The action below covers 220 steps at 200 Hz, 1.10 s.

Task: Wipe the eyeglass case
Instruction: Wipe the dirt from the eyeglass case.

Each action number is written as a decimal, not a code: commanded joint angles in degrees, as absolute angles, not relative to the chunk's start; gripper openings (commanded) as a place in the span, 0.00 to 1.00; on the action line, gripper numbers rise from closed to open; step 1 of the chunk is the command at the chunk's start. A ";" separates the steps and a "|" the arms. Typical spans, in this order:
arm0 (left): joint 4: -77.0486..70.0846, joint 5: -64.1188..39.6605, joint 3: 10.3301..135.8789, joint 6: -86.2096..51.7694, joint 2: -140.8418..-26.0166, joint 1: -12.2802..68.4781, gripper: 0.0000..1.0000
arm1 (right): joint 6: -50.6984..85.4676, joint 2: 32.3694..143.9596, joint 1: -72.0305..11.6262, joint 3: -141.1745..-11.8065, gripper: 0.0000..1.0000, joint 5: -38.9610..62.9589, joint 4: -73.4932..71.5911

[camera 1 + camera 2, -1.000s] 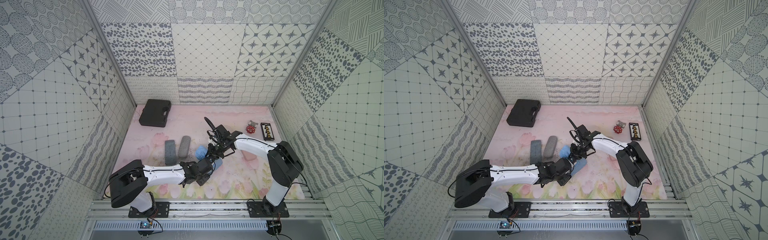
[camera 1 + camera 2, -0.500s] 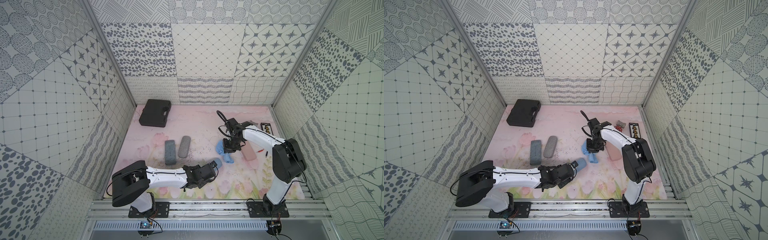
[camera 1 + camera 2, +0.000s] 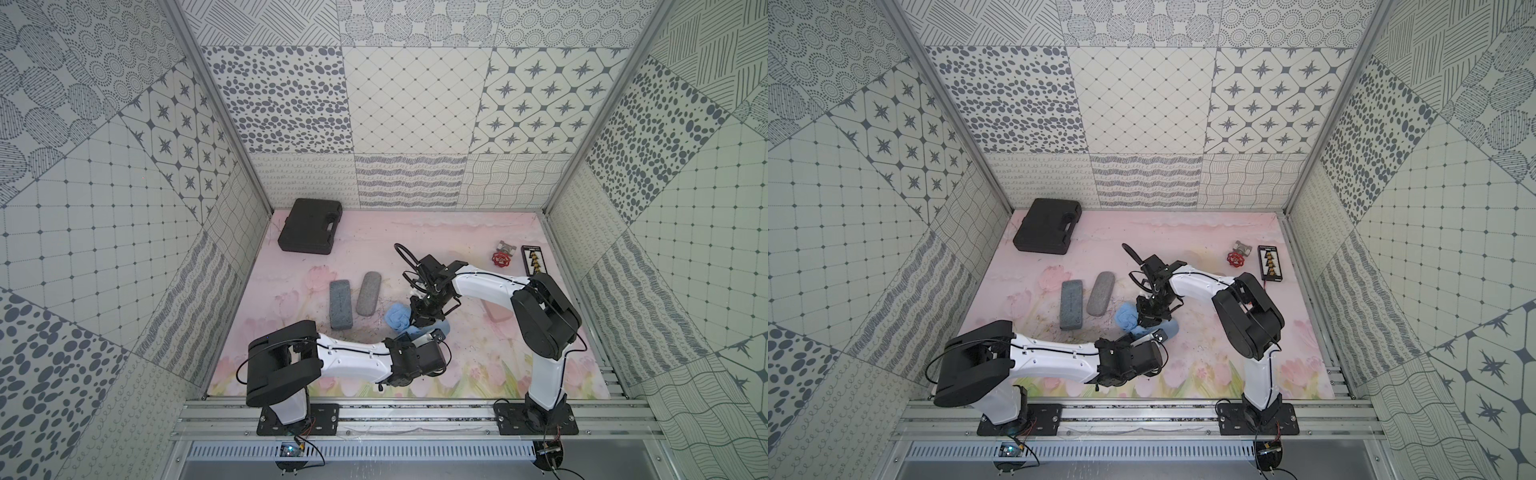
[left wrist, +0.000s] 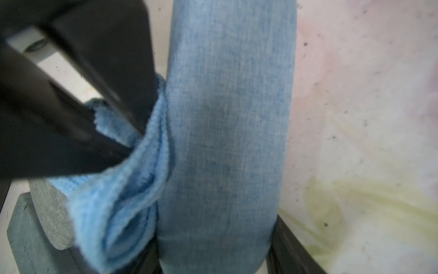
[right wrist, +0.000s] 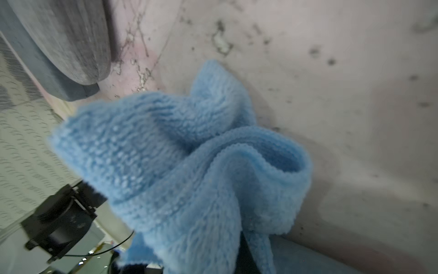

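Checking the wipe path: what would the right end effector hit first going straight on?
The right end effector probably meets the case, through the cloth it grips; depth is unclear, so the mat beside it is possible.

A: Blue denim-look eyeglass case [image 4: 227, 142], all visible?
B: No. L wrist view cuts both ends; both top views show just one tip, rest under cloth + gripper.
A: R gripper [image 3: 422, 321] fingertips?
B: Buried in fluffy light-blue cloth [image 5: 180, 166].
A: Small black card w/ yellow marks [image 3: 534, 259]?
B: Too small to read; poss. lettering.
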<state>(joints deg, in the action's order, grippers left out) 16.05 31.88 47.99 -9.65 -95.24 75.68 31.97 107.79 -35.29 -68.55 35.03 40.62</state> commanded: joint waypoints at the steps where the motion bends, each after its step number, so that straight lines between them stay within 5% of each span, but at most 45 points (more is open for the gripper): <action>1: 23.80 39.21 49.20 -15.70 -96.81 75.12 0.02 | 29.18 103.73 -27.48 -59.61 0.00 34.93 45.51; 36: 22.15 33.68 49.03 -15.09 -97.03 74.53 0.02 | 20.52 101.06 -23.30 -62.02 0.00 14.30 56.02; 85: 18.72 15.29 49.13 -12.12 -98.68 71.61 0.04 | 14.85 103.88 -28.47 -76.73 0.00 0.45 59.43; 113: 19.96 5.62 49.39 -16.23 -98.93 66.53 0.05 | 12.39 109.76 -32.30 -79.21 0.00 1.42 62.54; 164: 19.68 -0.20 48.49 -20.83 -98.95 62.19 0.04 | 18.40 101.78 -32.03 -67.35 0.00 12.15 57.43; 194: 20.91 -1.74 49.93 -20.40 -99.61 61.31 0.03 | 23.52 95.51 -26.01 -64.09 0.00 25.52 53.08; 220: 20.81 -3.00 50.09 -20.48 -99.25 61.17 0.03 | 25.40 95.63 -20.03 -64.57 0.00 21.86 52.66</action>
<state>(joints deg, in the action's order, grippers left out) 12.75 5.37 50.72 -16.32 -97.17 62.06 22.20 96.16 -23.22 -64.86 17.21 48.75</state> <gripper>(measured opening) 0.608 0.127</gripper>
